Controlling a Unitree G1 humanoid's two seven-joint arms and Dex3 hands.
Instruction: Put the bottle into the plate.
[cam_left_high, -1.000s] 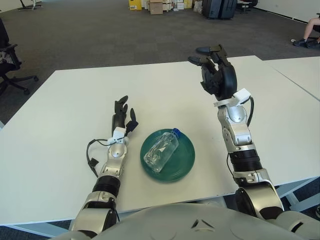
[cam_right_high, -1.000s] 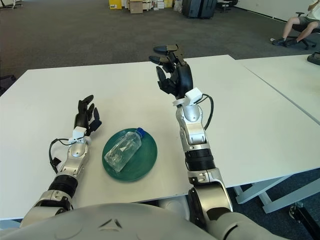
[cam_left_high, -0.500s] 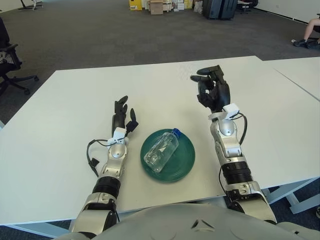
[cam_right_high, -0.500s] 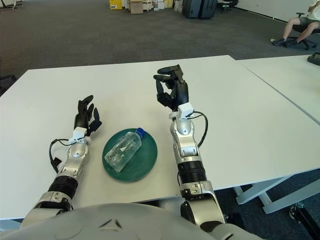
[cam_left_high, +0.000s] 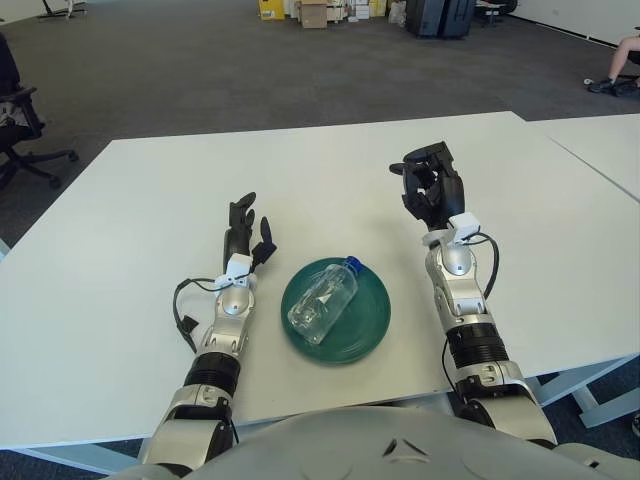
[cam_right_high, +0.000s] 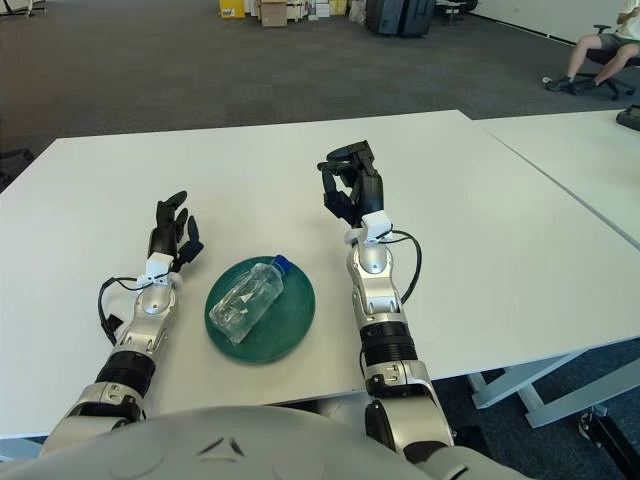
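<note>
A clear plastic bottle (cam_left_high: 323, 301) with a blue cap lies on its side in the green plate (cam_left_high: 367, 324) near the table's front edge. My right hand (cam_left_high: 428, 184) is to the right of the plate, well above the table, its fingers relaxed and holding nothing. My left hand (cam_left_high: 243, 224) is held above the table to the left of the plate, fingers spread and empty.
The white table (cam_left_high: 150, 220) stretches wide around the plate. A second white table (cam_left_high: 600, 140) stands at the right. Office chairs and boxes are on the carpet beyond.
My right hand has come down from high above the table and now sits lower, right of the plate. The bottle, plate and left hand have not moved.
</note>
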